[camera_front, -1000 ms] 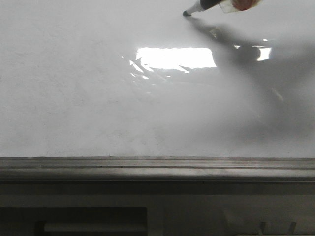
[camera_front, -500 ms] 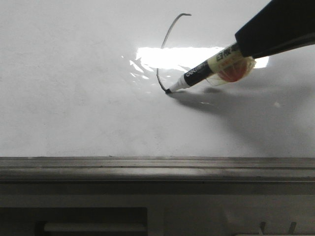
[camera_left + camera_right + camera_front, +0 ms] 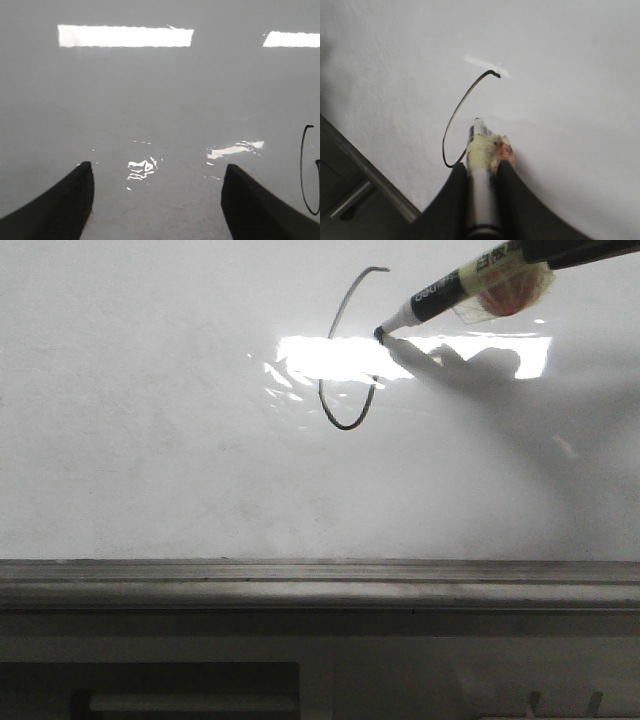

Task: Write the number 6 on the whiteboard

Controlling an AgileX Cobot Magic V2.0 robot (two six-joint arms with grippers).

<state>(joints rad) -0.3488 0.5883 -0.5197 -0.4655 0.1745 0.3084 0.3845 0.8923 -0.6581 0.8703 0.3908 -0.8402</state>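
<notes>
The whiteboard (image 3: 150, 440) fills the front view, glossy and white. On it the number 6 (image 3: 328, 345) stands as a thin dark line: hooked at the top, running down the left side, rounding the bottom and rising on the right into the glare. A black-tipped marker (image 3: 440, 285) touches the board with its tip just right of that line. My right gripper (image 3: 482, 167) is shut on the marker (image 3: 481, 145), with the line (image 3: 457, 112) ahead of it. My left gripper (image 3: 157, 200) hangs open over bare board, nothing between its fingers, the line (image 3: 302, 170) off to one side.
A grey metal ledge (image 3: 320, 580) runs along the whiteboard's lower edge and also shows in the right wrist view as a ledge (image 3: 367, 170). A bright lamp reflection (image 3: 340, 358) lies across the middle of the figure. The marker and arm throw a shadow (image 3: 500, 380) to the right.
A second ago the marker tip sat at the top of a blank board. It drew down the left side to the bottom, then round and up the right side.
</notes>
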